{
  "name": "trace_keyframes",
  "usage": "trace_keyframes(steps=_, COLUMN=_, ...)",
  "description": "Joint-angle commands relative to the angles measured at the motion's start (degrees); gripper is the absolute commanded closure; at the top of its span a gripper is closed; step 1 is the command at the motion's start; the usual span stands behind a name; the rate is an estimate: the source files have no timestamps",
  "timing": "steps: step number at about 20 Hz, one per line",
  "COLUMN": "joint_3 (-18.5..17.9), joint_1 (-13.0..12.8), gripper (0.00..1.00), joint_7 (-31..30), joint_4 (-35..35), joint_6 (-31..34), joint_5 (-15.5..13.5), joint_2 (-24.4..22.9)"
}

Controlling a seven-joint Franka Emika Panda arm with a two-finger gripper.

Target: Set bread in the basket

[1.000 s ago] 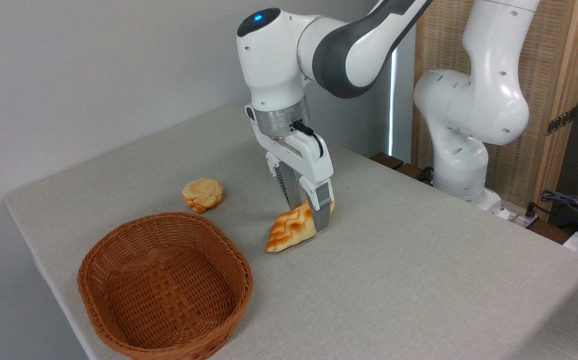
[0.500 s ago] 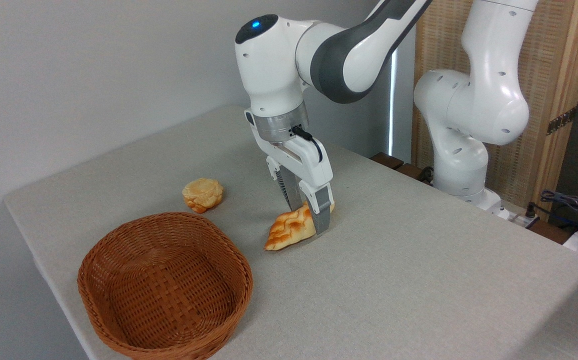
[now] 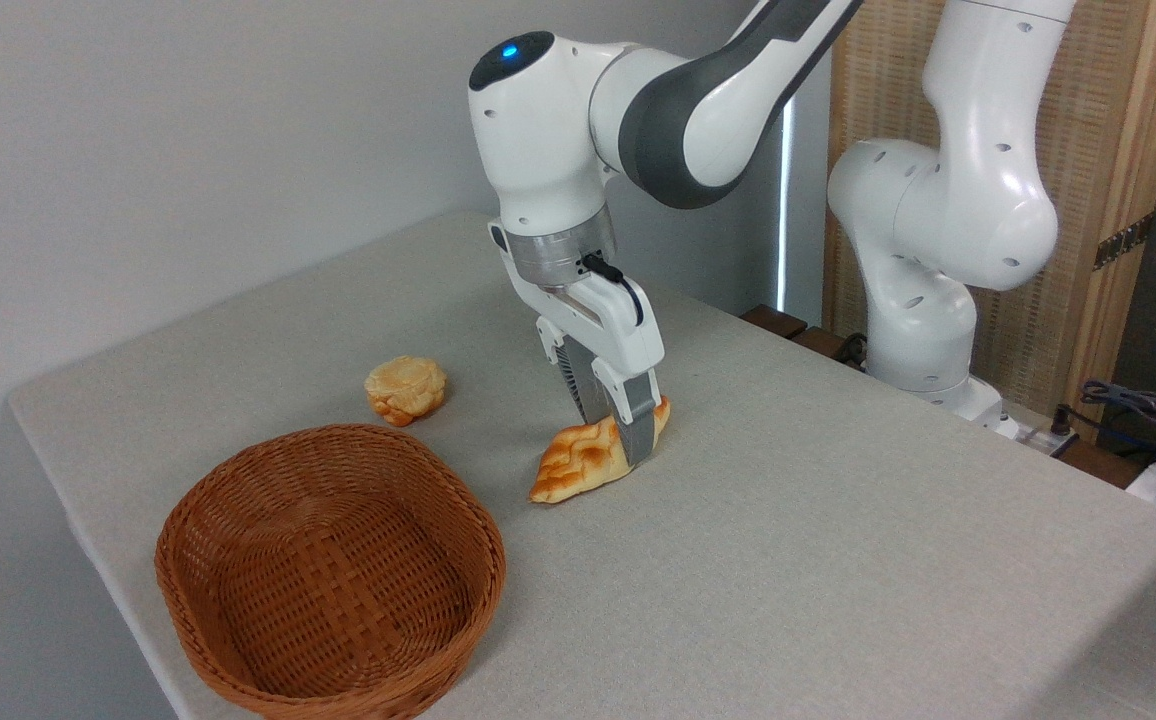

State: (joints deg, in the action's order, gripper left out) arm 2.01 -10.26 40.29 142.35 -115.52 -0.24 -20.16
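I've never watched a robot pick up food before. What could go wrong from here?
The gripper pinches the braided loaf near its far end, not its middle, so the long free end may droop or slip out when lifted. The wicker basket has a raised rim; a low carry could knock the loaf against it. The small round bun sits nearby but looks clear.
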Motion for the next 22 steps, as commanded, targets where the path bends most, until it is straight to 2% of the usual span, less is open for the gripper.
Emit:
trace_keyframes(steps=1, joint_3=-0.61, joint_1=-0.38, gripper=0.65, joint_7=0.93, joint_4=0.65, joint_6=-1.99, joint_5=0.15, joint_2=0.74)
trace_keyframes(steps=11, joint_3=-0.61, joint_1=-0.29, gripper=0.68, joint_7=0.85, joint_4=0.04, joint_6=-1.81, joint_5=0.15, joint_2=0.83)
trace_keyframes(steps=15, joint_3=-0.43, joint_1=-0.38, gripper=0.7, joint_7=0.85, joint_4=-3.03, joint_6=-0.41, joint_5=0.15, joint_2=0.74)
trace_keyframes(steps=22, joint_3=-1.13, joint_1=-0.38, gripper=0.72, joint_7=3.91, joint_4=-15.07, joint_6=10.65, joint_5=0.24, joint_2=3.19)
